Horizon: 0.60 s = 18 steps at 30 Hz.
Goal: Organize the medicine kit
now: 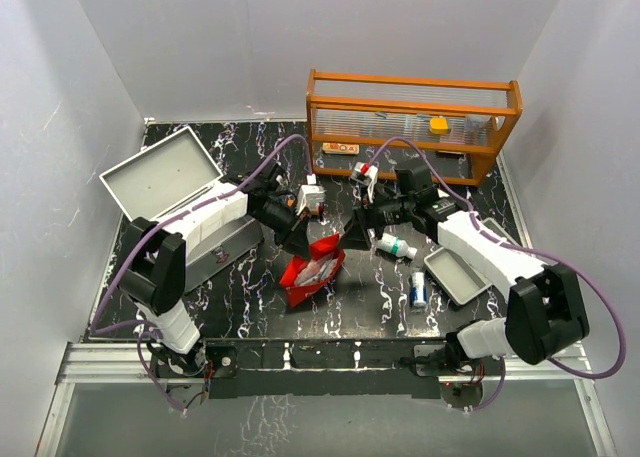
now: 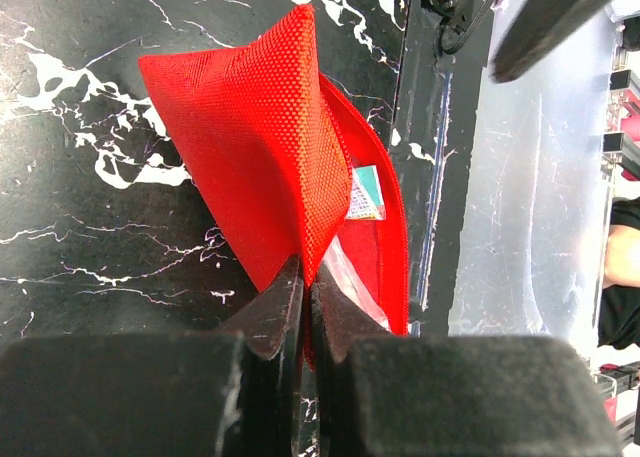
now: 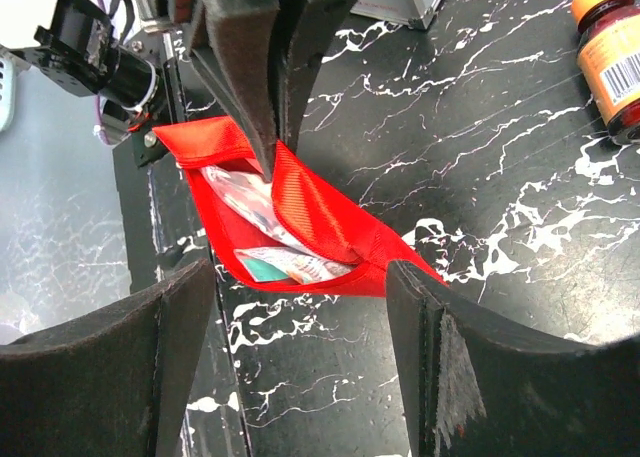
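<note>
**Red pouch held agape at mid-worktop**

The red fabric pouch lies near the middle of the black marbled worktop, between the two arms. Its mouth gapes and flat sachets show inside. The left hand is clenched on the pouch's upper lip, both fingers pressed together over the red weave and pulling that edge up into a peak. The right hand is released, its fingers spread wide to either side of the pouch's mouth and gripping nothing.

Just to the right of the pouch lies a white bottle with a green band. Beyond it sits a grey tray, with a small blue-and-white bottle close beside the tray. The right wrist view shows an amber bottle with an orange cap, well apart from the pouch. An open grey case stands at the left, and an orange-framed shelf holding small items stands along the far edge
</note>
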Tool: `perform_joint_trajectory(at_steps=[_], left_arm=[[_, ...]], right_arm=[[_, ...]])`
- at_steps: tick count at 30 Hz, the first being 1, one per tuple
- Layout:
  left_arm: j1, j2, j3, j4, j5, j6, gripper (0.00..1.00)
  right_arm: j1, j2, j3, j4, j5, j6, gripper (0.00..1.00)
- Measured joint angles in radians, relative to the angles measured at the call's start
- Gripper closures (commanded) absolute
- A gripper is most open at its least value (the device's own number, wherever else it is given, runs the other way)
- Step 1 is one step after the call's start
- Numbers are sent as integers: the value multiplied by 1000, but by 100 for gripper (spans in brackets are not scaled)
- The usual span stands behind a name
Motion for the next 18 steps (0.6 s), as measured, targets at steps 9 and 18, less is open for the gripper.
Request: perform_joint_trajectory(at_steps=[9,18], left_arm=[[-11,74,33,-37,3,23,100],[-11,113,62,-76,8,56,100]], right_arm=[[10,95,-35,117,-26,6,41],[24,140,-61,167,-79,-14,56]])
